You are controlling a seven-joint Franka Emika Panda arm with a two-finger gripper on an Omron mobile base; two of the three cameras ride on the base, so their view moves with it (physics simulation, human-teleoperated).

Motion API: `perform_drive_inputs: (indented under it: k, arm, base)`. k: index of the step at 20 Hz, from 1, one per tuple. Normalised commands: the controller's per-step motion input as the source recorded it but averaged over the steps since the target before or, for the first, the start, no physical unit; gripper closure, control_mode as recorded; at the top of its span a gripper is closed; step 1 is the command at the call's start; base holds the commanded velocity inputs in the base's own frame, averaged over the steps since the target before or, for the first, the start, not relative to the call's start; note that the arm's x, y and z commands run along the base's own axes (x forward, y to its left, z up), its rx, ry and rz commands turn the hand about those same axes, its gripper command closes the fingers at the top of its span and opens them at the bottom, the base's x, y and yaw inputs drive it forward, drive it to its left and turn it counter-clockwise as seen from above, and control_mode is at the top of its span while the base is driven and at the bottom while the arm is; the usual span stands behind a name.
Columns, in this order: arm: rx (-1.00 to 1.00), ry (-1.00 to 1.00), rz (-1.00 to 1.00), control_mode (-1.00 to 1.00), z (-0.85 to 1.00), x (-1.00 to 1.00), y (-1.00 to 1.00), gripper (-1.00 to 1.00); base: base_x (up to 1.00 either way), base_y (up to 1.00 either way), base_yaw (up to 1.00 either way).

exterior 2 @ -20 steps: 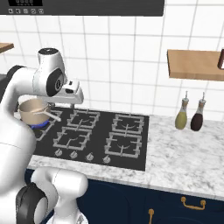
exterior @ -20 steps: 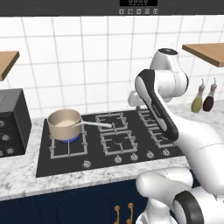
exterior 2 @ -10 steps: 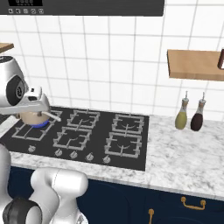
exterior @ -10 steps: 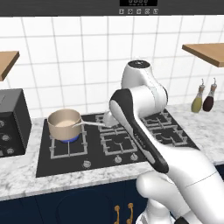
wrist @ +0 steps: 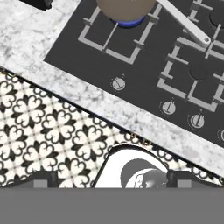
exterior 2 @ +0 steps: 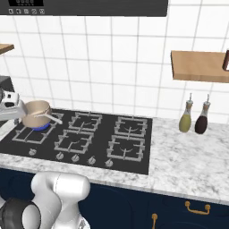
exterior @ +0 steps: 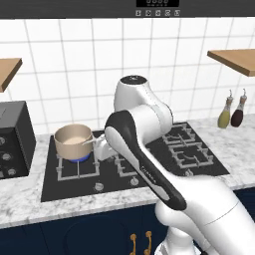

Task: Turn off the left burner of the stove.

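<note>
Reach phase | my gripper point(exterior: 102, 148) hovers above the stove point(wrist: 144, 70), jaws' state untellable | leftmost knob point(wrist: 118, 83) at front edge controls the left burner point(wrist: 118, 33), so I aim there | pot point(exterior: 73, 141) untouched

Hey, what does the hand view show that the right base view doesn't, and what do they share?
Hand view alone: the black-and-white patterned floor below the counter edge. Right base view alone: two bottles on the marble counter, a wooden shelf and the white tiled wall. Shared: the stove, its silver knobs, and the left burner, whose blue glow shows under the saucepan.
</note>
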Motion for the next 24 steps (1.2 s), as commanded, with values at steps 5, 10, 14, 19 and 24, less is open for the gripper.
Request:
perform_drive_inputs:
  k: [5,10,14,19,24]
  arm:
    - [-0.04,0.18,0.14,-1.0,-0.18,-0.13,0.66,-1.0]
    - [-0.05,-0.02,0.08,-1.0,-0.37,0.17,-0.01,-1.0]
    - [0.0,-0.06,0.12,-1.0,-0.69,0.29,-0.05,-1.0]
    - [0.0,-0.09,0.14,-1.0,-0.67,0.39,0.0,-1.0]
    - [0.0,0.0,0.08,-1.0,-0.51,0.51,0.0,-1.0]
  base:
    - [0.0,0.0,0.0]
    - [0.0,0.0,0.0]
    - [0.0,0.0,0.0]
    - [0.0,0.0,0.0]
    - [0.0,0.0,0.0]
